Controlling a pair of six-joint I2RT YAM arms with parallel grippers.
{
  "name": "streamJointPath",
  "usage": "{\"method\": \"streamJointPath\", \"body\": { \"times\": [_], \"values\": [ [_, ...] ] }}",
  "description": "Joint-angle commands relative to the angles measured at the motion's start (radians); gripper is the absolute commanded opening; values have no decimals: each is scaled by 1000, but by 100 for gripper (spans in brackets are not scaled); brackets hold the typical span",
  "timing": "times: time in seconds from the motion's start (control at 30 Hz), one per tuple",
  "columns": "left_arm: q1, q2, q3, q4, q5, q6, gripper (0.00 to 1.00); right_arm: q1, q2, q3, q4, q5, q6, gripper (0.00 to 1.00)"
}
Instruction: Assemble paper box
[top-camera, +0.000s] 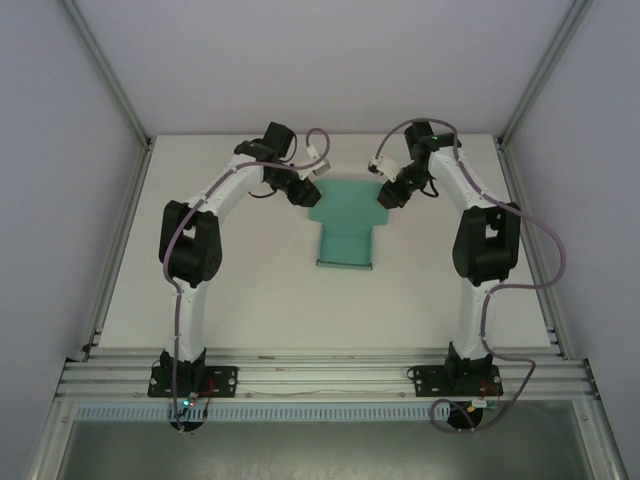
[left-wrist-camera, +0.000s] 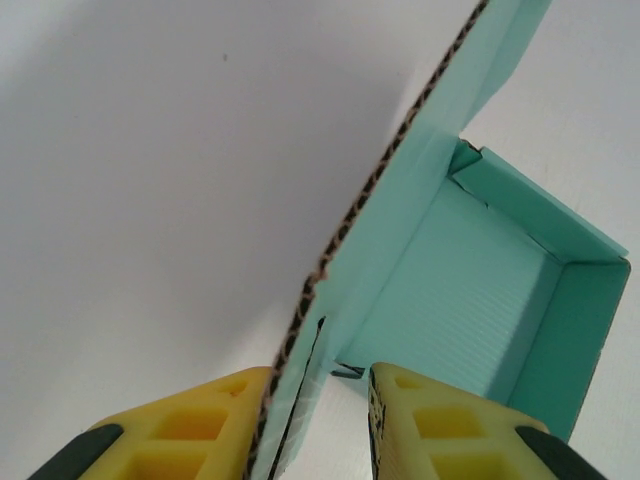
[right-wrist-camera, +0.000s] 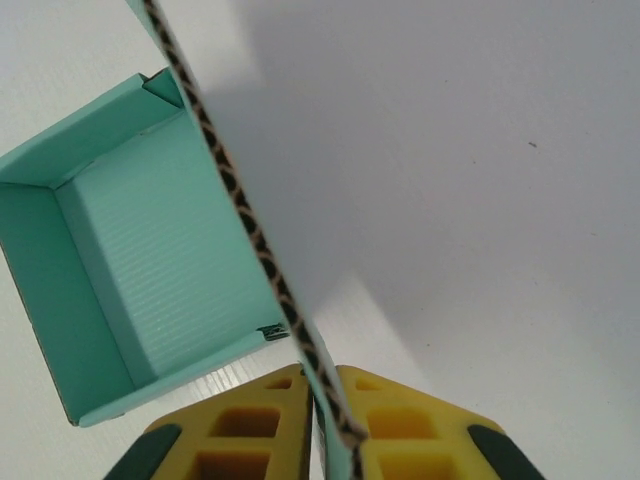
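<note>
The teal-green card paper box (top-camera: 345, 225) lies in the middle of the white surface (top-camera: 250, 290), toward its far half, between the two arms. From above it reads as a wider far section and a narrower near section with a low raised edge at its near end. In the wrist views the paper box (left-wrist-camera: 470, 280) is a shallow open tray with ribbed floor and upright end walls, and a tall lid rises at the far side, its corrugated cut edge facing the camera. The left gripper (top-camera: 308, 195) is at the box's far left corner; its yellow fingers (left-wrist-camera: 200, 420) straddle the lid, one against the card and the other apart from it with a gap showing, so they are not yet pressed together around the lid. The right gripper (top-camera: 385, 195) is at the far right corner, and its yellow fingers (right-wrist-camera: 250, 420) straddle the lid, right gripper (right-wrist-camera: 320, 375) not yet closed on the card.
</note>
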Motion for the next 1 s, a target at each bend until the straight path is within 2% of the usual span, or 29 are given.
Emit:
{"method": "streamJointPath", "body": {
  "times": [0.0, 0.17, 0.33, 0.4, 0.47, 0.6, 0.7, 0.77, 0.83, 0.97],
  "values": [
    [-5, 22, 27, -60, 30, 51, 32, -3, 3, 31, -43, 7, -15, 11],
    [-6, 36, 41, -55, 34, 50, 30, -3, -3, 31, -41, -11, -36, 9],
    [-11, 49, 57, -47, 31, 30, 13, -2, -16, 24, -19, -21, -22, 6],
    [-15, 47, 49, -14, 8, -15, 1, -1, -32, 2, 12, -24, -1, 5],
    [-24, 37, 40, 38, -53, -91, 0, 4, -54, -29, 71, -1, 59, 5],
    [-44, -3, -4, 139, -211, -259, 0, 42, -133, -118, 243, 131, 245, 3],
    [-66, -58, -69, 210, -296, -379, 0, 74, -208, -192, 397, 260, 495, 5],
    [-87, -102, -128, 262, -359, -442, 0, 89, -250, -231, 450, 292, 629, 5],
    [-108, -142, -179, 308, -429, -496, 0, 122, -294, -290, 500, 366, 690, 5],
    [-126, -187, -217, 347, -460, -617, 0, 208, -343, -345, 542, 556, 760, 6]
  ]
}}
